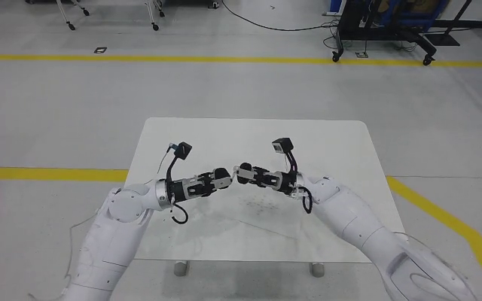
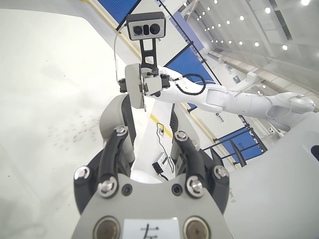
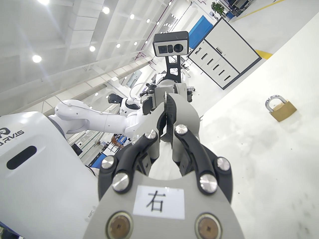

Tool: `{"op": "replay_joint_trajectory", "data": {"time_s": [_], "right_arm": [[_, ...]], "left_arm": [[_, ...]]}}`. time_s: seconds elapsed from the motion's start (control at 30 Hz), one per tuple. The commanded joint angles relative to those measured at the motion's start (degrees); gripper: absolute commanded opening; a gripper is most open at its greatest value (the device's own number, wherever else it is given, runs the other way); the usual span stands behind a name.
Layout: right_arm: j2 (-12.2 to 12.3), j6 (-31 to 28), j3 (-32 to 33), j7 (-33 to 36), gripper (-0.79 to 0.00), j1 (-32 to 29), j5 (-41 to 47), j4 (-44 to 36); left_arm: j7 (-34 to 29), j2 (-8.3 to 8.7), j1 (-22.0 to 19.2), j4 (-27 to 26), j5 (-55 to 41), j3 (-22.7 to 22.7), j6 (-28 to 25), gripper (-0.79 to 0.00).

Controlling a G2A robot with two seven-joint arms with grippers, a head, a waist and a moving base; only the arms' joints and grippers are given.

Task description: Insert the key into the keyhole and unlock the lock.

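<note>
we see both arms meeting over the middle of the white desk (image 1: 188,135), their claws facing each other tip to tip and held above the surface. the left claw (image 2: 152,115) is released, its two fingers (image 2: 117,120) only partly open with nothing between them. the right claw (image 3: 166,108) is clenched, its ribbed pads (image 3: 172,110) pressed together. we cannot tell whether anything thin is pinched between them. from the left wrist, the right claw (image 2: 135,88) appears edge-on just past the open fingers. from above, the left claw (image 1: 221,177) and right claw (image 1: 245,171) sit just beside each other, nearly touching. the lock (image 3: 280,109), a brass padlock with a silver shackle that looks closed, rests on the desk (image 3: 249,150) off to one side of the right claw, apart from it and touched by neither claw.
</note>
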Motion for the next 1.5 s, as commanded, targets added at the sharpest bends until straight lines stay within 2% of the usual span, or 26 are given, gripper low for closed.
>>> {"op": "replay_joint_trajectory", "data": {"time_s": [0.0, 0.43, 0.63, 0.73, 1.07, 1.1, 1.13, 1.17, 1.47], "right_arm": [[-0.59, 0.00, 0.38, -0.12, -0.785, -0.11, -1.07, 0.46], [-3.05, 0.00, 2.37, -0.12, -0.785, -0.39, -4.67, 2.57], [-3.41, 0.00, 3.37, -0.12, -0.785, -0.76, -5.26, 2.75], [-3.58, 0.00, 3.66, -0.12, -0.785, -0.84, -5.58, 2.95], [-3.98, 0.00, 4.33, -0.12, -0.785, -0.96, -6.18, 3.35], [-4.00, 0.00, 4.36, -0.12, -0.760, -0.95, -6.25, 3.41], [-4.01, 0.00, 4.41, -0.12, -0.197, -0.92, -6.32, 3.50], [-4.02, 0.00, 4.59, -0.12, 0.000, -0.89, -6.22, 3.64], [-3.91, 0.00, 6.39, -0.12, 0.000, -0.98, -6.03, 3.68]], "left_arm": [[0.20, 0.07, -0.20, 0.12, 0.24, 0.27, 0.20, -0.489], [1.96, 0.58, -0.69, 0.34, 2.24, 1.60, 0.92, -0.526], [3.00, 0.80, -0.73, 0.17, 3.16, 2.10, 1.23, -0.634], [3.65, 0.93, -0.71, 0.08, 3.64, 2.18, 1.36, -0.785], [5.47, 1.34, -0.77, -0.16, 5.18, 2.42, 1.94, -0.785], [5.85, 1.37, -0.76, -0.16, 5.25, 2.40, 2.05, -0.785], [6.15, 1.41, -0.73, -0.20, 5.22, 2.38, 2.07, -0.785], [6.32, 1.45, -0.70, -0.23, 5.17, 2.32, 2.06, -0.785], [8.36, 1.61, -0.29, -0.05, 4.22, 1.40, 2.02, -0.785]]}}
